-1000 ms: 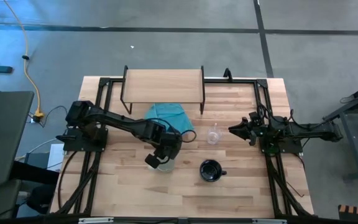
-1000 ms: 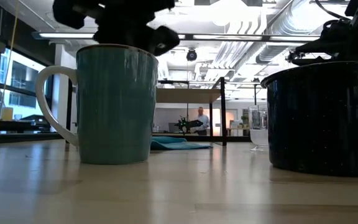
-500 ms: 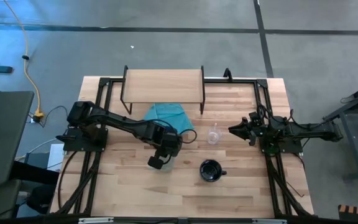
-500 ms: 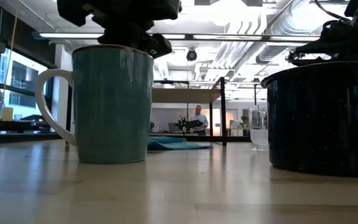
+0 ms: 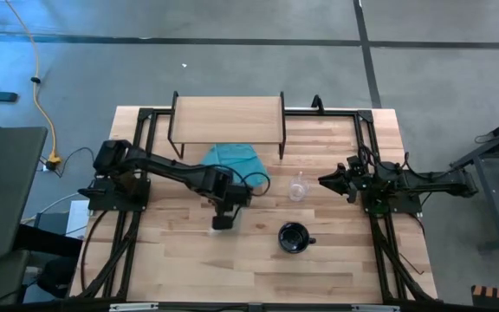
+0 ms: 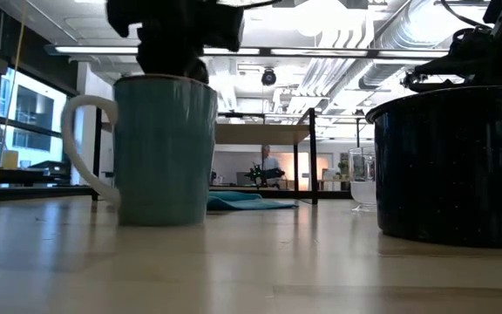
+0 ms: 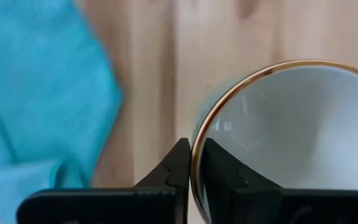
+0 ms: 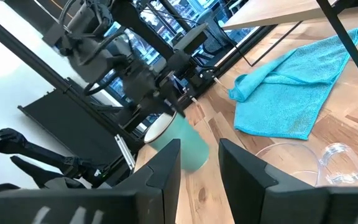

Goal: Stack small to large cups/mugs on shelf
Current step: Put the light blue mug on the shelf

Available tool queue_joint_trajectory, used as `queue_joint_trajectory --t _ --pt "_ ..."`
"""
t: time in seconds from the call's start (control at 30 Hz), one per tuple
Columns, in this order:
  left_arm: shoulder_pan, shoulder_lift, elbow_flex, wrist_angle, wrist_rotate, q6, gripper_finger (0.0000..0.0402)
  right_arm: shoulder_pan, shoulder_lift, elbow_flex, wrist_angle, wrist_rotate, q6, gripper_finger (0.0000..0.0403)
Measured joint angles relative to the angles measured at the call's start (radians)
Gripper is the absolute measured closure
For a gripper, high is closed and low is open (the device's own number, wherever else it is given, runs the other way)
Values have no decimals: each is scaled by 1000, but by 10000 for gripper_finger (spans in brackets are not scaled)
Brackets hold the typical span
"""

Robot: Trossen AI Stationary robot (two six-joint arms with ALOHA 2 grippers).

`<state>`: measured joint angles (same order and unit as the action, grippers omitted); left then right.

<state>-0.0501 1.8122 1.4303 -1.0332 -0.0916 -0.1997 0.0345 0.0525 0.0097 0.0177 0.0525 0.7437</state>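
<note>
The left gripper (image 7: 193,163) is clenched on the rim of the pale green mug (image 7: 291,137), one finger inside the gold-edged lip and the other outside against the wall. From above, this gripper (image 5: 223,217) hangs straight over the mug, hiding nearly all of it, at the middle of the counter (image 5: 180,260). The level view shows the mug (image 6: 159,148) standing upright on the counter, its white handle (image 6: 81,144) turned away from the black mug (image 6: 451,161).

Just beyond the gripper, toward the shelf (image 5: 226,119), lies a crumpled teal cloth (image 5: 232,161), its far edge reaching under the shelf's front. The shelf, a light-wood board on black legs, stands at the far edge of the counter with nothing on it.

The black mug (image 5: 294,237) sits near the pale green mug, on the side toward the right arm, with its handle pointing that way. The clear glass cup (image 5: 297,187) stands between the cloth and the right gripper (image 5: 324,180).

The right gripper (image 8: 197,163) waits apart from the cups with its fingers parted and holding nothing, aimed at the glass cup (image 8: 319,158).
</note>
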Motion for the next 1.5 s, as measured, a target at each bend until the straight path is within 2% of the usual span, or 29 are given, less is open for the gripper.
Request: queue_joint_trajectory --t 0.27,0.53,0.83,1.1,1.5 --pt "41 -10 -1 -72 -12 -188 387 0 0 0 0 0 -1 302" --pt "51 -7 -3 -84 0 -165 363 0 0 0 -2 -11 -2 302" --pt "50 -4 -6 -77 -6 -49 315 0 0 0 -2 -13 -1 302" --pt "50 -5 -5 -73 -3 189 275 0 0 0 -3 -16 7 302" --pt "51 -6 -3 27 -9 367 287 0 0 0 -3 -16 7 302"
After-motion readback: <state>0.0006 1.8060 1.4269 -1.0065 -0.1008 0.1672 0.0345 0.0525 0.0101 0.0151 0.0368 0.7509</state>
